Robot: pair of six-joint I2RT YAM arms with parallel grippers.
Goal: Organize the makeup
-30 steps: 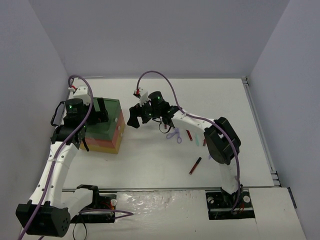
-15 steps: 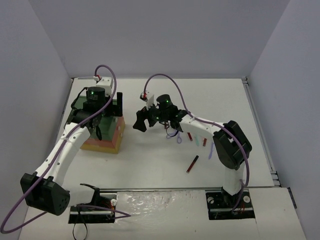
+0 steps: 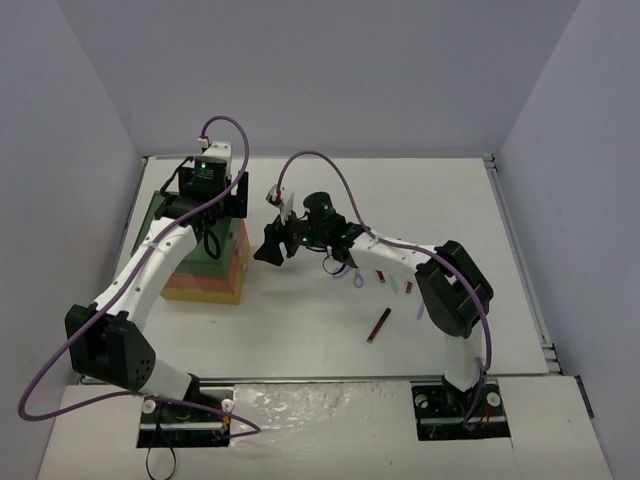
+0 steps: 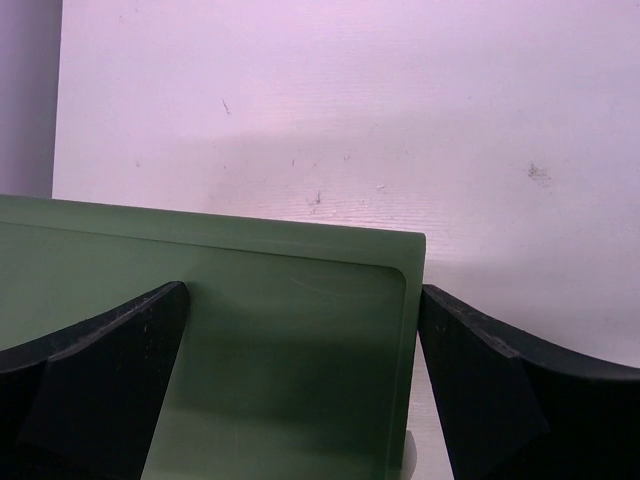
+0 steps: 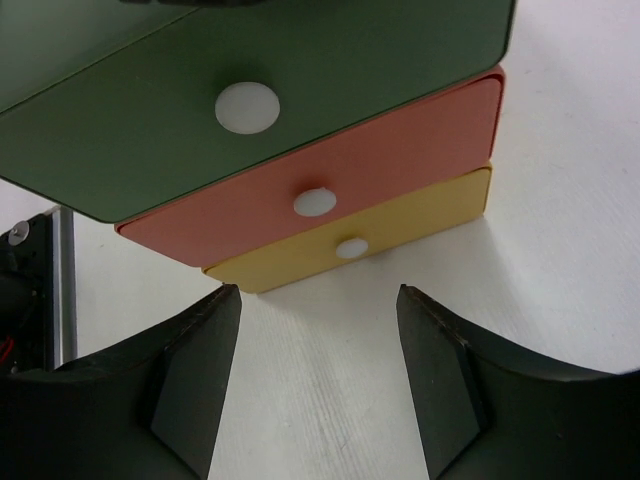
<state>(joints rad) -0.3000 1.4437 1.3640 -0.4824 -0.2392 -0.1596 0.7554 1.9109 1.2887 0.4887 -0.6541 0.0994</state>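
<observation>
I have the left gripper [image 3: 234,198] over the green top of the box [image 3: 205,282] in the upper left of the overhead view. On its wrist view the fingers [image 4: 110,370] stand wide apart with nothing held, the green top filling the gap between them and bare white table [image 4: 400,120] beyond its edge. The right gripper [image 3: 271,245] sits just right of the box, near the frame's middle, pointed at the drawer fronts. Its wrist view shows both fingers [image 5: 195,380] spread and empty, with the green, red and yellow fronts stacked above them, each with a white knob [image 5: 247,106]. The makeup lies on the table to the right of that gripper, behind its wrist and apart from its fingers. The lavender scissor tool [image 3: 351,272] is partly under the forearm, then come a short red stick [image 3: 381,276], a mint stick [image 3: 396,286] and another short red stick [image 3: 408,287] in a loose row. A longer red-black stick [image 3: 378,325] lies alone lower down, toward centre-bottom. None of it touches either gripper, and all of it is well away from the left one.
</observation>
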